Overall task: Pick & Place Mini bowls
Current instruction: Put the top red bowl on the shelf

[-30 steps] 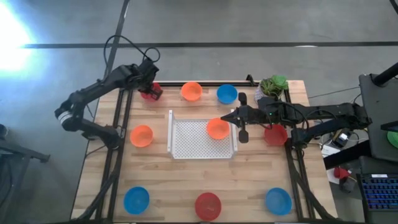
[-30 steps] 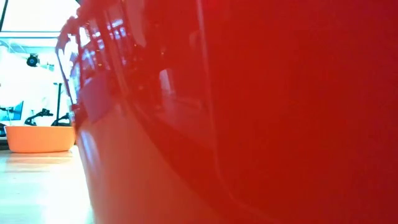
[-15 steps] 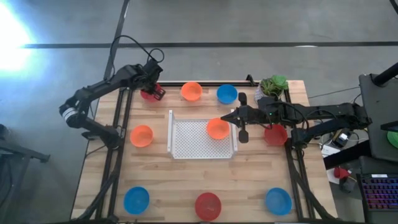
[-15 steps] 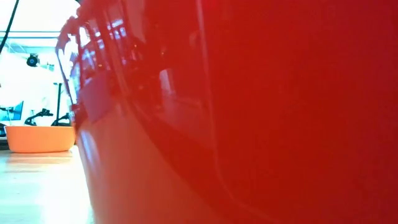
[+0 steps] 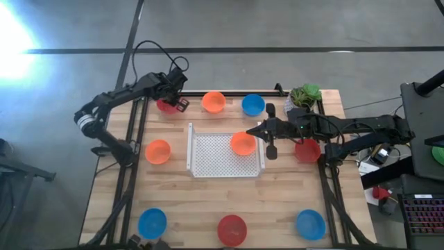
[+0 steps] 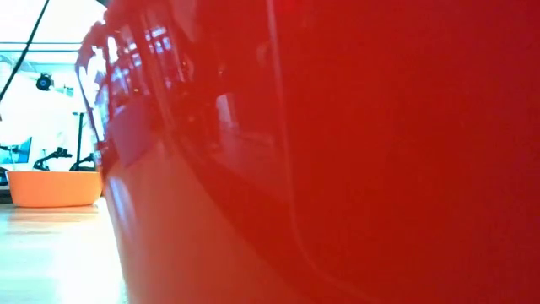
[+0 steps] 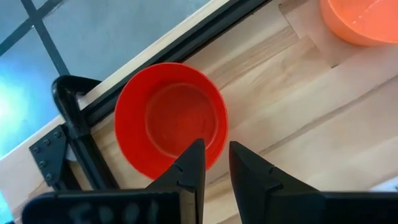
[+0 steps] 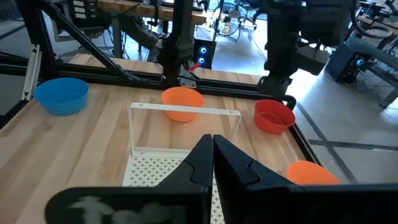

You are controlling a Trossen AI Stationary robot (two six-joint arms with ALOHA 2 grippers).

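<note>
Nine mini bowls lie about the table in the high view. My left gripper (image 5: 178, 98) is at the far left corner, part open above a red bowl (image 5: 165, 105) (image 7: 171, 118), which also shows in the right wrist view (image 8: 273, 116). My right gripper (image 5: 259, 131) (image 8: 212, 148) is shut and hovers at the right edge of the white perforated tray (image 5: 215, 163), beside an orange bowl (image 5: 243, 144) that rests in the tray. A red bowl (image 6: 337, 152) close to the lens fills the low view. My left gripper is above the red bowl's rim (image 7: 217, 147), on the side nearest the gripper. Neither finger (image 7: 194, 158) is inside the bowl. The fingers come from above, slanting.
Along the far edge sit an orange bowl (image 5: 214, 102), a blue bowl (image 5: 253, 105) and a potted plant (image 5: 305, 96). Other bowls: orange (image 5: 158, 151) left of the tray, red (image 5: 307, 150) right of it, and blue (image 5: 152, 223), red (image 5: 232, 229), blue (image 5: 311, 224) along the near edge.
My left arm has swung in toward the table's far edge, and its gripper has shifted slightly toward the right. More of the red bowl shows beside the gripper now than before.
</note>
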